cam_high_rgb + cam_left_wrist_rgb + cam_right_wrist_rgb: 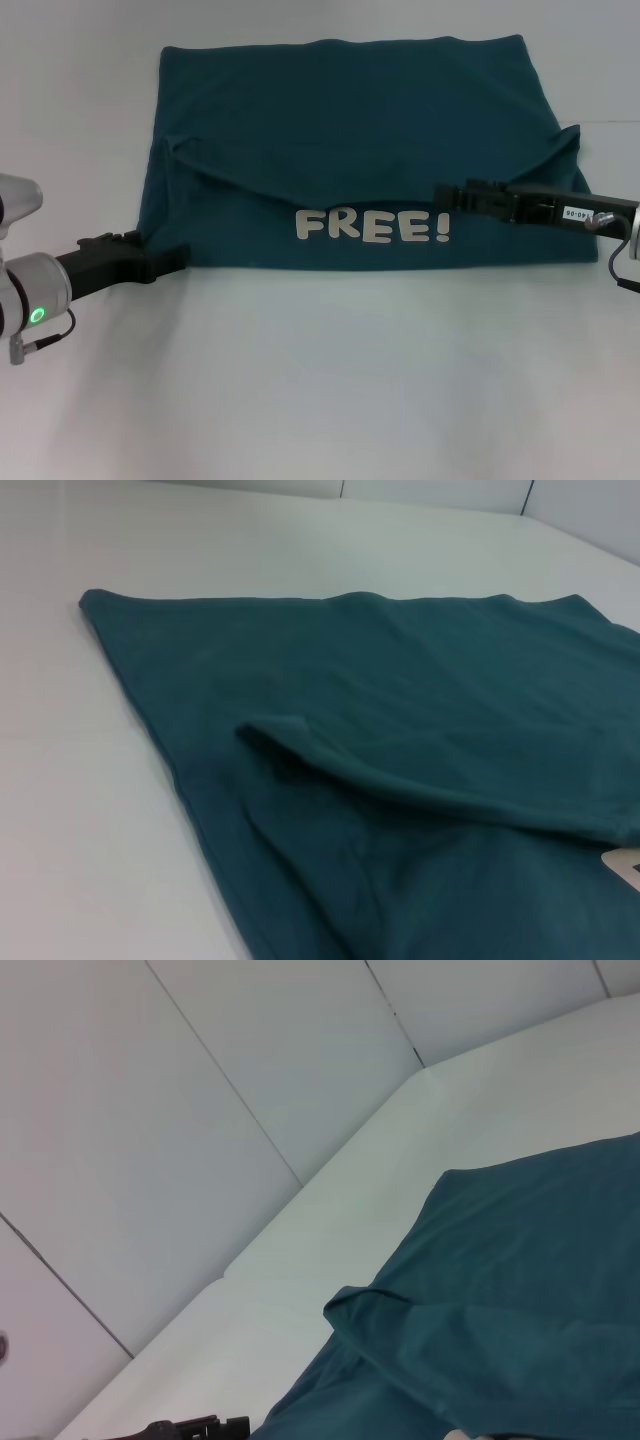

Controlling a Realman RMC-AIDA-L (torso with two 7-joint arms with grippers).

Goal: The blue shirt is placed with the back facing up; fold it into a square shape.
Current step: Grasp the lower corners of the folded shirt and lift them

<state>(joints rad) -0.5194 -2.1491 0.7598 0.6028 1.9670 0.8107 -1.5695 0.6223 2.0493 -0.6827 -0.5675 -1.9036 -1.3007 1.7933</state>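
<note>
Head view shows me the blue shirt half-folded; left gripper at its near-left corner, right gripper over it, left one open, right jaw state unclear; I'd fold sideways next.

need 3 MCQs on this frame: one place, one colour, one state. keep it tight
1. Where is the left gripper?
A. at the near left corner of the blue shirt
B. over the far right corner
C. on the lettering

2. What colour is the "FREE!" lettering?
A. red
B. cream
C. black

3. How does the shirt lie on the table?
A. spread fully flat, sleeves out
B. hanging off the table edge
C. partly folded, a layer turned over so that the lettering faces up

Key:
1 A: in the head view the left arm's tip meets the shirt's near left corner, while the right gripper is over the shirt's right side.
2 B: the letters are pale cream on teal-blue cloth.
3 C: a fold edge runs above the lettering, and the outline is roughly rectangular.
</note>
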